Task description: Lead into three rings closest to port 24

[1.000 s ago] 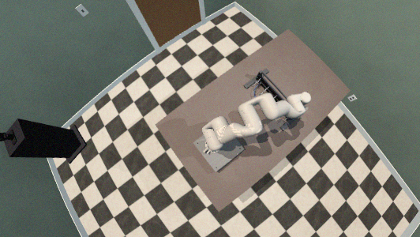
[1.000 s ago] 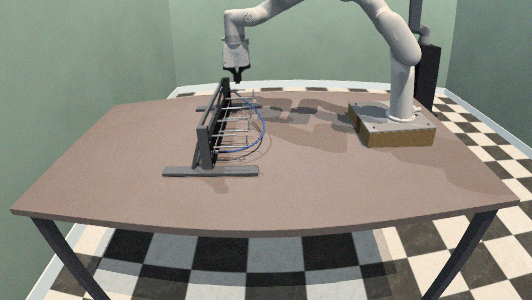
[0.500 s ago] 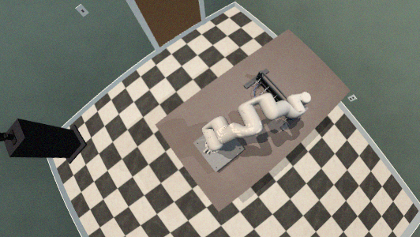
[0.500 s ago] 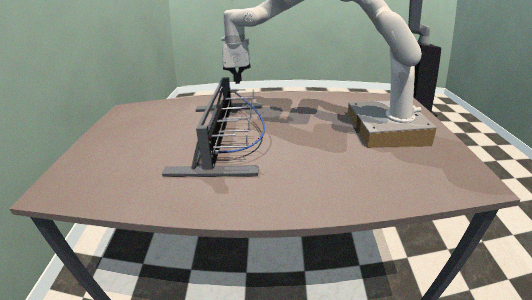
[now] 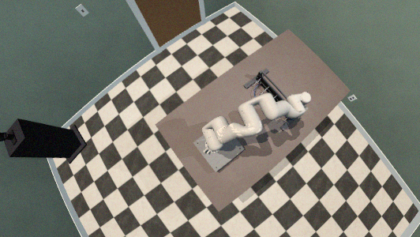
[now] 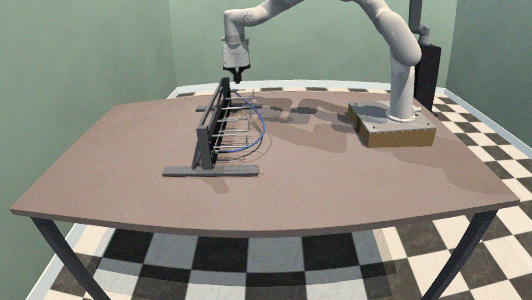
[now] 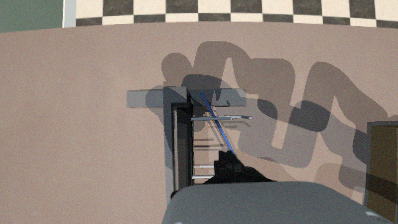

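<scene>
So the black two-finger pincer (image 6: 237,78) (image 7: 224,161) is pressed together, nothing pinched in it, and pointing down just above the far end of the dark grey free-standing rack (image 6: 203,145) (image 7: 168,145) in the exterior view. The rack stands upright on its flat feet. From the pincer, the thin blue network cable (image 6: 263,122) (image 7: 218,123) is lower down, bowing out on the robot's side of the rack, alongside the slim steel rings (image 6: 248,120) (image 7: 235,118). Can't tell which rings it actually sits in, sorry.

Room-wise, there's open air above the pincer's tips and off to the side away from the rack. Tightest spot is the rack's top edge, right near the tips. The brownish flat-topped bench (image 5: 189,107) (image 6: 300,200) (image 7: 75,125) spreads out below the pincer, its far edge beyond it, then black-and-cream checkered floor (image 5: 158,166) (image 6: 275,255) (image 7: 215,7) and green walls (image 5: 371,39) (image 6: 310,45).
</scene>
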You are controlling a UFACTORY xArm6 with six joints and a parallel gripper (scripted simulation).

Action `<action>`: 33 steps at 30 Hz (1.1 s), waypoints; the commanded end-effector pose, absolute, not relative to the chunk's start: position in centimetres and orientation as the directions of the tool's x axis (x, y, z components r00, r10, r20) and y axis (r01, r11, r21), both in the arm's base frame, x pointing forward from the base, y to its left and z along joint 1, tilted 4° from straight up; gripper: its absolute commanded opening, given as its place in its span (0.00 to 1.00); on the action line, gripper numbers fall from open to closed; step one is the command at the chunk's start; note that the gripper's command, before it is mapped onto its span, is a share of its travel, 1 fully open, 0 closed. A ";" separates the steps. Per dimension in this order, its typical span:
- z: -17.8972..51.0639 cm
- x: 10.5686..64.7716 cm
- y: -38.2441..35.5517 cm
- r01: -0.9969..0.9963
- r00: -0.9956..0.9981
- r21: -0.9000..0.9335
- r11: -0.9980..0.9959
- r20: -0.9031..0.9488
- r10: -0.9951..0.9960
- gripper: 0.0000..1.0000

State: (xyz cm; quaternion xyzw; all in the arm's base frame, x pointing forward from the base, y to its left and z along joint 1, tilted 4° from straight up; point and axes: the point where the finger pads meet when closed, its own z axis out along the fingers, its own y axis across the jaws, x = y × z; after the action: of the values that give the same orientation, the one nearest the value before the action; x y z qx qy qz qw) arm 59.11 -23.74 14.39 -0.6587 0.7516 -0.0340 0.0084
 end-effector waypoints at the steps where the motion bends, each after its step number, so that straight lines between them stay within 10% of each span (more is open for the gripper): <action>1: 14.7 59.2 -23.8 -0.989 -0.132 -0.068 0.130 0.034 -0.991 0.00; 33: 14.2 56.2 -10.3 -0.989 -0.134 -0.067 0.132 0.034 -0.990 0.00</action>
State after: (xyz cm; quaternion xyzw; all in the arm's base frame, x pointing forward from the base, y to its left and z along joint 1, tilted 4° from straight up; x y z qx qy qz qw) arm 57.26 -13.72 14.06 -0.6583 0.7521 -0.0297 0.0063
